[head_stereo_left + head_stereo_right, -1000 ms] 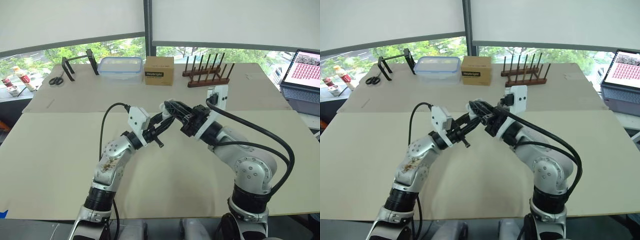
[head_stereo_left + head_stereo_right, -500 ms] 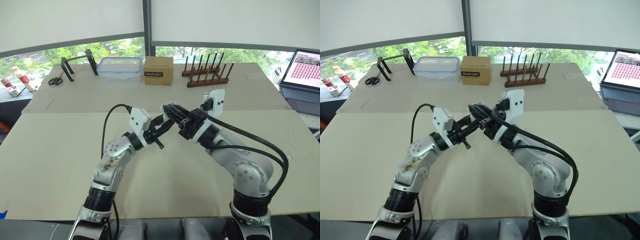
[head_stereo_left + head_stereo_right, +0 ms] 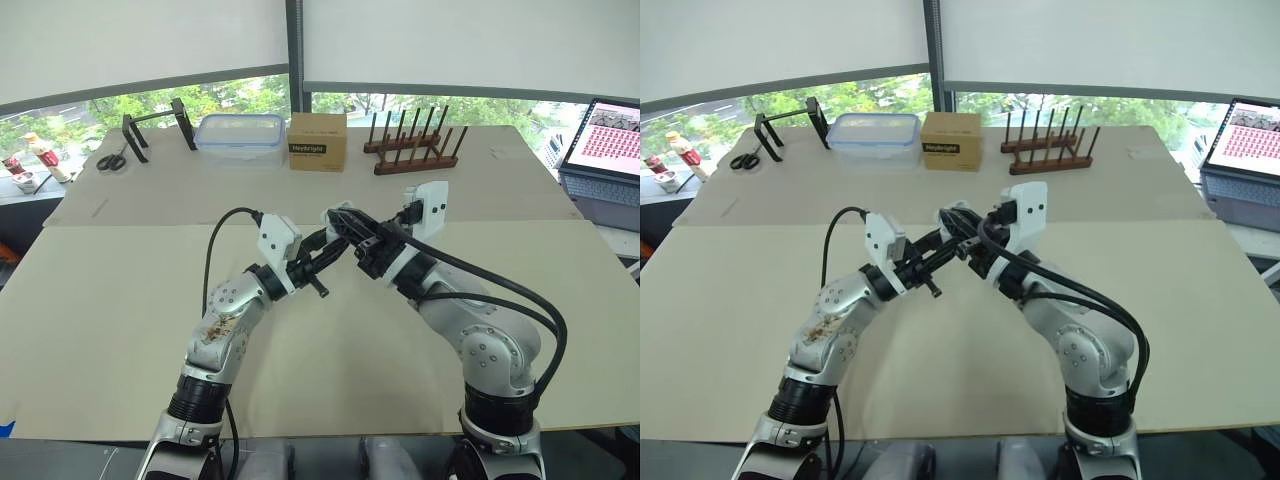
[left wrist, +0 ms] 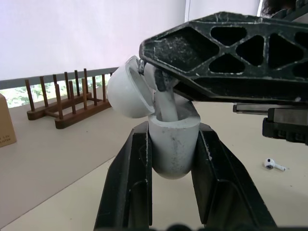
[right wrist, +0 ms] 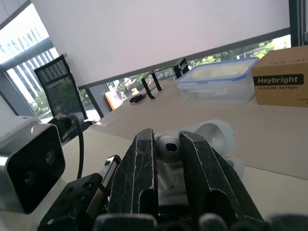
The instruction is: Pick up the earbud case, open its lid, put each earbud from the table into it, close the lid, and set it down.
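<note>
In the middle of the frame, a little above centre, we see the two grippers meeting over a beige table (image 3: 100, 300). The left gripper (image 4: 173, 129) has its two black fingers closed narrowly on the body of a white earbud case (image 4: 173, 151). The case is held upright above the table, with its round lid (image 4: 126, 94) tipped open to one side. The right gripper (image 5: 167, 138) pinches a white earbud (image 5: 167, 148) between its fingers, and we see the earbud's stem reaching down into the open case. A second earbud (image 4: 273, 164) lies on the table, well apart from the case. Along the top of the frame, from left to right, are scissors (image 3: 112, 160), a black stand (image 3: 155, 125), a clear plastic box (image 3: 240, 135), a brown cardboard box (image 3: 318, 141) and a wooden rack (image 3: 415, 150). A laptop (image 3: 605, 135) sits at the upper right edge.
</note>
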Robot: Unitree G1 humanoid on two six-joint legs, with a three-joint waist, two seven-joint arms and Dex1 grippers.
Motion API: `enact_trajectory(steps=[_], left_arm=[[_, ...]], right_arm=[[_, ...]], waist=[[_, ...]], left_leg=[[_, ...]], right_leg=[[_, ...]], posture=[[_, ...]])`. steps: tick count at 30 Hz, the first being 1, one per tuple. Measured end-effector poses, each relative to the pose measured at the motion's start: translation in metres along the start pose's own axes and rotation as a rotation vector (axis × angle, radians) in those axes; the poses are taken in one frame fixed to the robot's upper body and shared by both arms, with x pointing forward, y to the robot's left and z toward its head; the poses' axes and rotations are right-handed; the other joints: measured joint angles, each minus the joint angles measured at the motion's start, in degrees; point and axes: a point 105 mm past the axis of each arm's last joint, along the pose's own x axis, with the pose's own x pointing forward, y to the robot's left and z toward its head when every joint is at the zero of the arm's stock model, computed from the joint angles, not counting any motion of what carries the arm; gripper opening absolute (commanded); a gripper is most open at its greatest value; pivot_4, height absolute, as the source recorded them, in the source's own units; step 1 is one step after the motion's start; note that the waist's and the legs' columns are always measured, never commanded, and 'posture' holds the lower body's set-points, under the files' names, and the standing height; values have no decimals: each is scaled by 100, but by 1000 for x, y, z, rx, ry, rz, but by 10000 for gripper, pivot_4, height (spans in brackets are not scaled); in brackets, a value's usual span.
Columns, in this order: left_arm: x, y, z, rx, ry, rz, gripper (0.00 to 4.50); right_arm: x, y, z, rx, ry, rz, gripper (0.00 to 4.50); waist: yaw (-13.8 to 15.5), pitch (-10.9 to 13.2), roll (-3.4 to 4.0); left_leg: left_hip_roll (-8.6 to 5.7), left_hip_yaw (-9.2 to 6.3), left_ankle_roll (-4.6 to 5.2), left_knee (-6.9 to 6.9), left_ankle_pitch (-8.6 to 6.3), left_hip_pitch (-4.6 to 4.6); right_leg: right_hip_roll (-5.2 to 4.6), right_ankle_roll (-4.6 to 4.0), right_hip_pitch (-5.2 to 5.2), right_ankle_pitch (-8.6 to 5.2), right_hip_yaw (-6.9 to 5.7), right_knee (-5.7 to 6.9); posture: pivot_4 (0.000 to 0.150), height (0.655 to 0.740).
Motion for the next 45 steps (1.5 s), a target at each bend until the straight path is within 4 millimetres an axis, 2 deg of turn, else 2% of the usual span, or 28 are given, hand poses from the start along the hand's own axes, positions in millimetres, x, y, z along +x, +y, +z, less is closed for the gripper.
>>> enact_trajectory(steps=[9,10,15,19,22,25,27,32,33,36,40,45], left_arm=[[1,-1,-1,-4,2,-3,5884],[1,-1,-1,-4,2,-4,5884],[0,1,-1,2,8,8,5884],[-2,2,2,17,7,6,5884],[-4,1,2,21,8,3,5884],[-7,1,-1,25,21,-3,5884],[-9,2,-3,25,31,-7,5884],[-11,-7,-11,27,55,-61,5884],[-10,-9,-11,30,49,-73,5884],[-10,-11,-11,29,40,-85,5884],[-13,-10,-16,18,50,-85,5884],[-13,-10,-16,25,41,-88,5884]], right_arm=[[-1,4,-3,-59,1,-15,3541],[-1,5,-3,-67,-1,-18,14200],[-3,8,-4,-108,2,-24,30099],[-15,0,0,-119,12,-39,30311],[-29,-6,12,-120,1,-44,30311],[-56,-18,21,-214,54,-52,30311],[-71,-29,20,-268,108,-87,30311],[-135,-66,-15,-325,355,-281,30311],[-149,-70,-20,-345,397,-316,35457],[-184,-74,-30,-353,468,-398,44634],[-230,-75,-45,-334,548,-502,45000],[-257,-82,-48,-339,570,-579,45000]], waist=[[4,0,0],[3,0,0],[4,0,0],[26,0,0],[18,0,0],[41,0,-1],[38,0,-1],[59,-1,0],[68,-1,0],[91,-2,1],[111,-3,3],[97,-4,2]], left_leg=[[0,0,0,0,0,0],[0,0,0,0,0,0],[0,0,0,-1,0,1],[-2,-1,0,0,0,-2],[0,0,0,-1,0,-1],[-1,1,2,0,-1,-1],[-1,4,5,0,-2,2],[0,21,7,1,-2,3],[0,22,8,1,-1,2],[3,26,8,2,-1,8],[4,30,8,4,-1,13],[7,29,9,4,-2,20]], right_leg=[[0,0,0,0,0,0],[-1,0,0,0,0,0],[0,0,1,0,0,-1],[-2,0,3,0,-1,-5],[-1,0,3,0,0,-5],[-2,1,10,-1,-3,-9],[-2,2,16,-1,-2,-12],[-1,2,20,-2,0,-12],[-1,2,20,-2,-1,-12],[1,3,27,-2,0,-11],[1,4,32,-3,6,-11],[3,4,39,-3,6,-14]], posture=[[1500,7400],[1500,7400],[1500,7400],[1500,7400],[1500,7400],[1500,7400],[1500,7400],[1500,7400],[1500,7400],[1500,7400],[1500,7400],[1500,7400]])
